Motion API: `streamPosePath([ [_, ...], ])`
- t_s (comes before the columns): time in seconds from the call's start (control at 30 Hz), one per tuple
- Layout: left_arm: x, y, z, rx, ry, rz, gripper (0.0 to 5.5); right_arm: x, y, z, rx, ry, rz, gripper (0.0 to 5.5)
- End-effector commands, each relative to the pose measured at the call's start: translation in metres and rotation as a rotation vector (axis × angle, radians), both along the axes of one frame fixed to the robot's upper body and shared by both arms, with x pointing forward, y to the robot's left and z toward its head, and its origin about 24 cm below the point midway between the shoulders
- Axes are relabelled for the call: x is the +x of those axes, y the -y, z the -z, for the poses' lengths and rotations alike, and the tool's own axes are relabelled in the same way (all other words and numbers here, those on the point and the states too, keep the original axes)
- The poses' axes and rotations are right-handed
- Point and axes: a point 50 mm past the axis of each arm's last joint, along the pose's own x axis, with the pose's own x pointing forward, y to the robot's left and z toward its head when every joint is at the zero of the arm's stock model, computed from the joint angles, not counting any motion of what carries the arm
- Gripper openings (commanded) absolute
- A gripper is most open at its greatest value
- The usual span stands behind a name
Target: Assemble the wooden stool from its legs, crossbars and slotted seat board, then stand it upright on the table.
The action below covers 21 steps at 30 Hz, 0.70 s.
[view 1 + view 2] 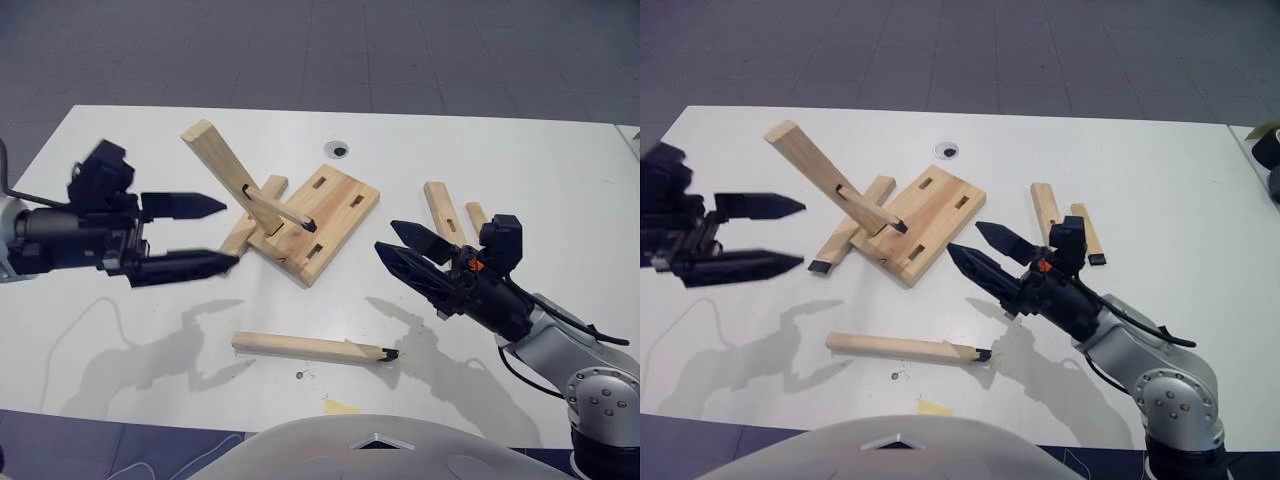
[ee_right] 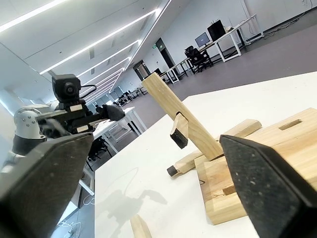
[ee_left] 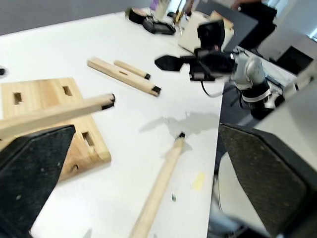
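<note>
Closest to the robot, on the near side of the seat board (image 1: 318, 222), a loose leg (image 1: 310, 348) lies flat on the white table (image 1: 520, 160), well apart from the board, with its dark-tipped end pointing right.

Left of the board hovers the left gripper (image 1: 230, 232), its claw spread wide and holding nothing. To the right of the board is the right gripper (image 1: 385, 236), likewise spread and empty, its tips aimed at the board's near-right edge.

The board rests flat, and several of its slots are unfilled. A tilted leg (image 1: 225, 160) rises from the board's left side and leans away to the left. A crossbar (image 1: 280, 212) passes through this leg and ends over the board. Another leg (image 1: 243, 228) lies along the board's left edge; whether it touches the board or tucks under it, I cannot tell.

Right of the board lie a slotted bar (image 1: 440, 208) and, just beside it, a shorter bar (image 1: 475, 214).

The step in hand looks like fetching the next part, probably the loose leg. It would go best gripped near its middle, leaving the end meant for the slot free. It should then be lined up squarely over an open slot while the other claw steadies the board, because the leaning leg could lever the board askew.
</note>
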Motion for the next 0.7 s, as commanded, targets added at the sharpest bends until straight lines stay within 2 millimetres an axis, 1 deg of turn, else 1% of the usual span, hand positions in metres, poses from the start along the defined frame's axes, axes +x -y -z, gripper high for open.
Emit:
streamPosePath([
  [0.03, -0.009, 0.002, 0.048, 0.276, -0.030, 0.142, 5.40, 0.005, -0.003, 0.000, -0.021, 0.002, -0.025, 5.39],
  [0.1, -0.013, 0.005, 0.067, 0.348, -0.020, 0.195, 5.40, 0.006, -0.003, 0.001, -0.038, 0.002, -0.031, 5.39],
  [0.23, -0.026, 0.013, 0.087, 0.375, -0.036, 0.305, 5.40, 0.005, -0.002, 0.004, -0.063, -0.007, -0.030, 5.39],
  [0.3, -0.027, 0.017, 0.095, 0.389, -0.014, 0.311, 5.40, 0.004, -0.002, 0.005, -0.072, -0.009, -0.032, 5.39],
  [0.43, -0.021, 0.027, 0.108, 0.387, 0.058, 0.252, 5.40, 0.006, -0.003, 0.006, -0.073, -0.004, -0.031, 5.39],
  [0.5, -0.020, 0.030, 0.114, 0.399, 0.077, 0.238, 5.09, 0.006, -0.003, 0.006, -0.071, -0.001, -0.033, 5.40],
  [0.6, -0.031, 0.030, 0.122, 0.407, 0.028, 0.245, 4.61, 0.010, -0.004, 0.007, -0.082, 0.000, -0.053, 5.40],
  [0.7, -0.038, 0.025, 0.125, 0.441, -0.003, 0.266, 4.04, 0.011, -0.005, 0.009, -0.087, 0.002, -0.066, 5.40],
])
